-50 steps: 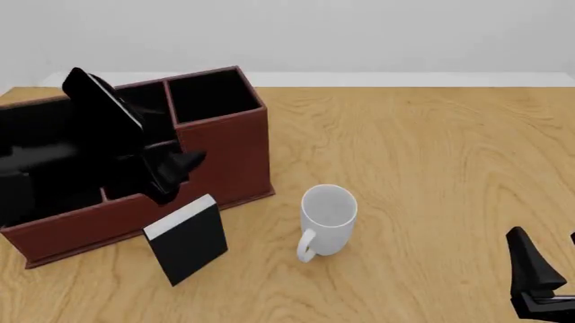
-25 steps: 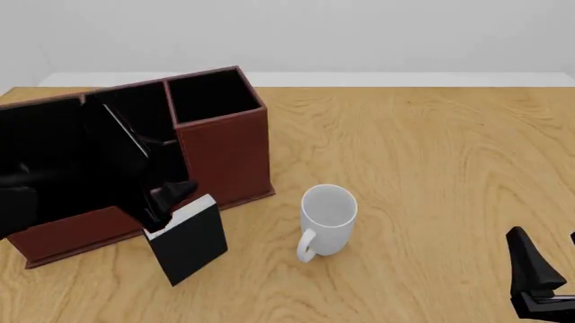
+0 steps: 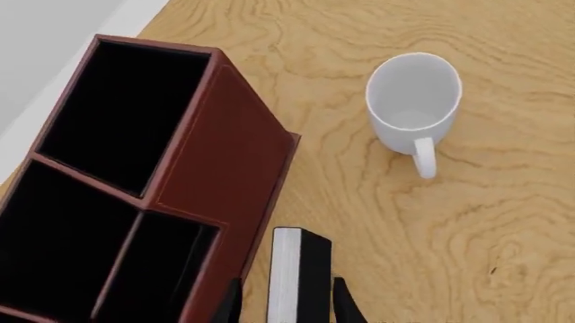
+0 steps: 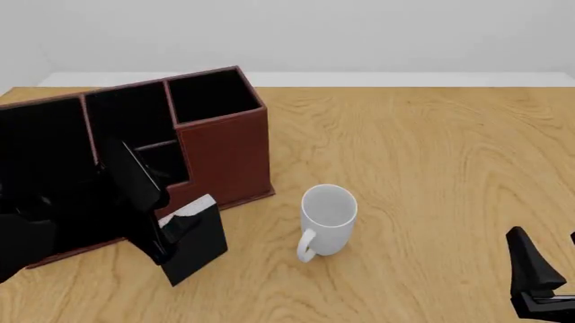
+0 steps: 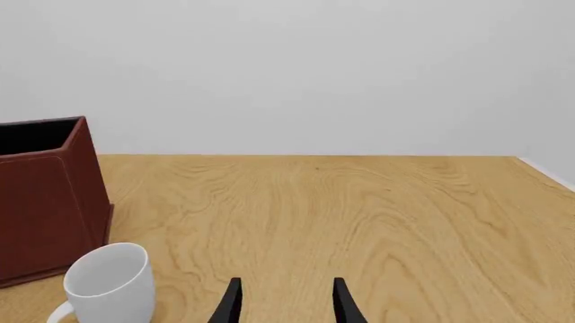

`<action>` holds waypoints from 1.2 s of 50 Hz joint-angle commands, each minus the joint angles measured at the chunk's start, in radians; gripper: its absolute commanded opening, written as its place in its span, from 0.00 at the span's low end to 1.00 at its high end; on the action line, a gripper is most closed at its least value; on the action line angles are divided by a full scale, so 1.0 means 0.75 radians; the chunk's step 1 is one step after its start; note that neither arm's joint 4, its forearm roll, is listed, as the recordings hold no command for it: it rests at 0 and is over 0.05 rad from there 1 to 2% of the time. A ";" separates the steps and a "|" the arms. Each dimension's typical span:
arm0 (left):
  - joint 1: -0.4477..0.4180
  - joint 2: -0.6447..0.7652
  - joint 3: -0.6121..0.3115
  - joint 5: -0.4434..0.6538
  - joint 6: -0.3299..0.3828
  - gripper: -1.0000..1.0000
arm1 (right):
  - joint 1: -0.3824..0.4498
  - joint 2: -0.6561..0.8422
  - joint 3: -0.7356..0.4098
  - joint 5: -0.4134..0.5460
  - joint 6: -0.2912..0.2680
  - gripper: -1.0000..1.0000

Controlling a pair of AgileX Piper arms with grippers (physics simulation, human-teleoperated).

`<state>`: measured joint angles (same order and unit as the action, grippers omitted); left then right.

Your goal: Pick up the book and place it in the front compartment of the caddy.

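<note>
**Book Not Lifted Yet**

While the right tool (image 4: 539, 279) waits low at the near right corner of the desk (image 4: 431, 148), holding nothing with its two fingers apart, the left arm does the work. Nearest to us on the left, the book (image 4: 196, 241) sits on the desk, leaning a bit, just in front of the caddy (image 4: 225, 148). The left tool (image 3: 285, 306) is down at the book. In the left wrist view one finger sits on each side of the book, with the white page strip between them. I cannot tell if the fingers are pressing on it yet.

A little further off, to the right, stands the white mug (image 4: 327, 219), apart from the book.

Further back is the caddy, with its low front part just behind the book. That front part looks dark inside, with no book in it.

So I think the job has only begun. Gripping, lifting and putting the book in the front part are all left to do.
</note>
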<state>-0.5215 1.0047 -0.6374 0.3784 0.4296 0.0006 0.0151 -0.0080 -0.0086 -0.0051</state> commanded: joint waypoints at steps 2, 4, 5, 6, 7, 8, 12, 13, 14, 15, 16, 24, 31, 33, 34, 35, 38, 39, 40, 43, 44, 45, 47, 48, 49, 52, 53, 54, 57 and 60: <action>0.003 0.009 0.090 -0.056 -0.029 1.00 | 0.000 0.001 0.000 0.000 0.000 1.00; 0.021 0.019 0.098 -0.072 -0.035 1.00 | 0.000 0.000 0.000 0.000 0.000 1.00; 0.022 0.021 0.101 -0.076 -0.034 1.00 | 0.000 0.000 0.000 0.000 0.000 1.00; 0.020 0.020 0.106 -0.079 -0.035 1.00 | 0.000 0.000 0.000 0.000 0.000 1.00; 0.022 0.024 0.112 -0.086 -0.038 1.00 | 0.000 0.000 0.000 0.000 0.000 1.00; 0.033 0.028 0.111 -0.092 -0.035 1.00 | 0.000 0.000 0.000 0.000 0.000 1.00; 0.028 0.027 0.114 -0.089 -0.058 1.00 | 0.000 0.000 0.000 0.000 0.000 1.00; 0.027 0.029 0.123 -0.095 -0.059 1.00 | 0.000 0.000 0.000 0.000 0.000 1.00; 0.034 0.041 0.136 -0.112 -0.057 1.00 | 0.000 0.000 0.000 0.000 0.000 1.00; 0.037 0.045 0.138 -0.116 -0.058 1.00 | 0.000 0.000 0.000 0.000 0.000 1.00; 0.037 0.049 0.149 -0.124 -0.052 1.00 | 0.000 0.000 0.000 0.000 0.000 1.00; 0.077 0.059 0.173 -0.156 -0.040 1.00 | 0.000 0.001 0.000 0.000 0.000 1.00; 0.102 0.085 0.179 -0.177 -0.018 1.00 | 0.000 0.000 0.000 0.000 0.000 1.00; 0.106 0.091 0.182 -0.182 -0.008 1.00 | 0.000 0.000 0.000 0.000 0.000 1.00; 0.109 0.096 0.184 -0.188 -0.011 1.00 | 0.000 0.000 0.000 0.000 0.000 1.00; 0.110 0.102 0.200 -0.209 -0.010 1.00 | 0.000 0.000 0.000 0.000 0.000 1.00; 0.116 0.105 0.198 -0.203 0.001 1.00 | 0.000 0.000 0.000 0.000 0.000 1.00; 0.121 0.111 0.202 -0.209 0.004 1.00 | 0.000 0.000 0.000 0.000 0.000 1.00; 0.122 0.124 0.228 -0.246 0.007 1.00 | 0.000 0.000 0.000 0.000 0.000 1.00; 0.127 0.132 0.222 -0.243 0.012 1.00 | 0.000 0.000 0.000 0.000 0.000 1.00; 0.129 0.131 0.206 -0.225 0.012 1.00 | 0.000 0.001 0.000 0.000 0.000 1.00; 0.135 0.137 0.203 -0.224 0.022 1.00 | 0.000 0.000 0.000 0.000 0.000 1.00; 0.129 0.141 0.203 -0.224 0.019 1.00 | 0.000 0.000 0.000 0.000 0.000 1.00; 0.128 0.142 0.205 -0.225 0.021 1.00 | 0.000 0.000 0.000 0.000 0.000 1.00; 0.125 0.147 0.211 -0.234 0.018 1.00 | 0.000 0.001 0.000 0.000 0.000 1.00; 0.129 0.158 0.210 -0.237 0.019 1.00 | 0.000 0.000 0.000 0.000 0.000 1.00; 0.126 0.159 0.217 -0.239 0.024 1.00 | 0.000 0.000 0.000 0.000 -0.001 1.00; 0.126 0.158 0.216 -0.239 0.023 1.00 | 0.000 0.000 0.000 0.000 0.000 1.00; 0.128 0.165 0.226 -0.248 0.021 1.00 | 0.000 0.001 0.000 0.000 0.000 1.00; 0.125 0.169 0.249 -0.272 0.018 1.00 | 0.000 0.001 0.000 0.000 0.000 1.00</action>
<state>-0.4294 1.1150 -0.4753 0.2017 0.4409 0.0006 0.0152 -0.0080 -0.0088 -0.0053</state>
